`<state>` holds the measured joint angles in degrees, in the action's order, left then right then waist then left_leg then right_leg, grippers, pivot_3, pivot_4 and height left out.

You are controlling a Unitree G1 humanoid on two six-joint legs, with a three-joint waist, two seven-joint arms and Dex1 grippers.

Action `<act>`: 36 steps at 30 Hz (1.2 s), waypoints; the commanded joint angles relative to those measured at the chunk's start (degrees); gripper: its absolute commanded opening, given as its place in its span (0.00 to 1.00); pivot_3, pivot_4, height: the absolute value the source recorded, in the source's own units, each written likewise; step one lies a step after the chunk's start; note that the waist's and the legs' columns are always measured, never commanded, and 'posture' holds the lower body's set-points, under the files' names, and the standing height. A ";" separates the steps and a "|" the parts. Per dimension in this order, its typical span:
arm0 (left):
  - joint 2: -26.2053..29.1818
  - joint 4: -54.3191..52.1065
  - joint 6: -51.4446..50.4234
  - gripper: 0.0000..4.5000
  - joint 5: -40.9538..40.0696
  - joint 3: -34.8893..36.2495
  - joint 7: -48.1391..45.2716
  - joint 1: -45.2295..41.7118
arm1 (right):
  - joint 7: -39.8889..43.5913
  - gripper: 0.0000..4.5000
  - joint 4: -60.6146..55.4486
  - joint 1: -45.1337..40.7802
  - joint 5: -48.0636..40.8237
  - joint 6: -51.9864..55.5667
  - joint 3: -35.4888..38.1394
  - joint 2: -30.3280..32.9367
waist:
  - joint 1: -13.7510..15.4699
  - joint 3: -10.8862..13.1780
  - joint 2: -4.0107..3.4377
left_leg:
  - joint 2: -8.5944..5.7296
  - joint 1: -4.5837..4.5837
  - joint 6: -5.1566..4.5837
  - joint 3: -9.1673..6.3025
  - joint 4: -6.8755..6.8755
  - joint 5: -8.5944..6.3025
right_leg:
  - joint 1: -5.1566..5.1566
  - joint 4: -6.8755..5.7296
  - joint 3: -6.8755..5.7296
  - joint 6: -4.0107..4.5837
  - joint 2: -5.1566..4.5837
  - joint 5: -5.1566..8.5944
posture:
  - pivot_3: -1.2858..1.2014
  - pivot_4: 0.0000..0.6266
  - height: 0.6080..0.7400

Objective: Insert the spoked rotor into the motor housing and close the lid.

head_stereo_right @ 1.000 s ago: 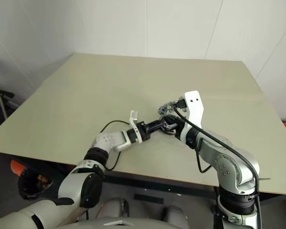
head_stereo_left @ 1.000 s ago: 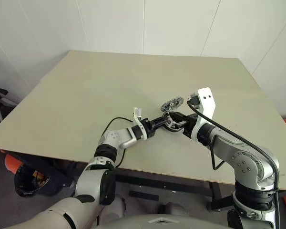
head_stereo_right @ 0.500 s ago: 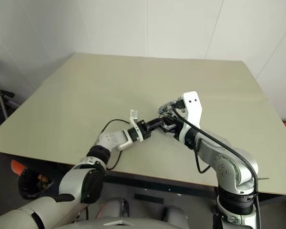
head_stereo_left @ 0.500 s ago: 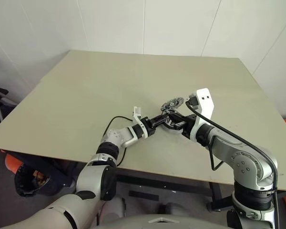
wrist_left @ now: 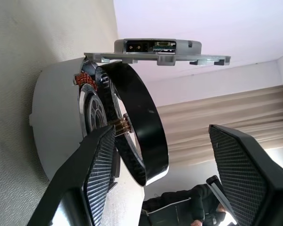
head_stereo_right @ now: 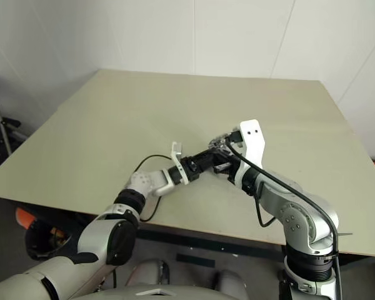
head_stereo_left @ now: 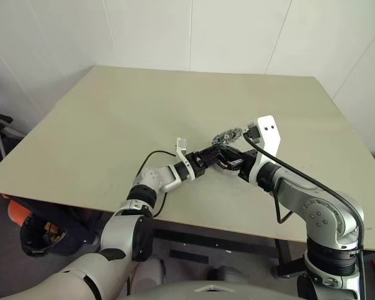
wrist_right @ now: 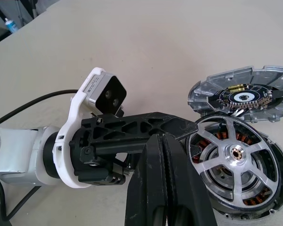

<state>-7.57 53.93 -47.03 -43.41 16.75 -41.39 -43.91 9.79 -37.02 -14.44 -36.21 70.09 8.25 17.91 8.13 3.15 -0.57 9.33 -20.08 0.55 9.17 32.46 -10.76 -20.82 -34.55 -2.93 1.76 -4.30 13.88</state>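
Observation:
The spoked rotor [wrist_right: 236,174], dark-rimmed with silver spokes, sits on the motor housing [wrist_left: 56,117], and copper windings [wrist_right: 217,136] show through the spokes. In the left wrist view the rotor [wrist_left: 137,122] leans a little out of the grey cup. The lid [wrist_right: 245,94] lies open beyond the housing, inner face up. My left gripper [wrist_left: 162,132] is open, its pads [wrist_left: 101,179] standing either side of the rotor's rim. My right gripper [wrist_right: 162,136] is shut with nothing in it, right beside the rotor. Both meet near the table's front [head_stereo_left: 228,159].
The beige table [head_stereo_left: 112,112] stretches far and wide around the motor. A black cable [head_stereo_left: 153,156] from my left wrist loops over the table near its front edge. White walls stand behind the table.
My left gripper has opened and let go of the rotor's rim. Both hands have stayed where they were, and the right gripper is still shut.

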 commanded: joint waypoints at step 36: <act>10.68 -32.48 -13.74 0.72 -0.18 -9.61 -3.68 14.84 | 0.40 0.00 -0.87 -1.03 -0.42 -2.77 -0.73 -0.09 | 0.20 0.03 -0.03 | 0.00 -0.11 0.02 0.03 -0.20 0.01 | -0.24 -0.08 -0.05 0.16 0.02 0.14 | 0.52 0.00 1.00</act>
<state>2.84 23.05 -61.20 -43.49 7.65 -43.73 -27.98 9.96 -37.27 -14.66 -36.44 68.72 7.08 17.68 8.34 3.18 -0.59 9.34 -20.19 0.57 9.20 32.26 -10.76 -21.06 -34.63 -2.98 1.91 -4.29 14.01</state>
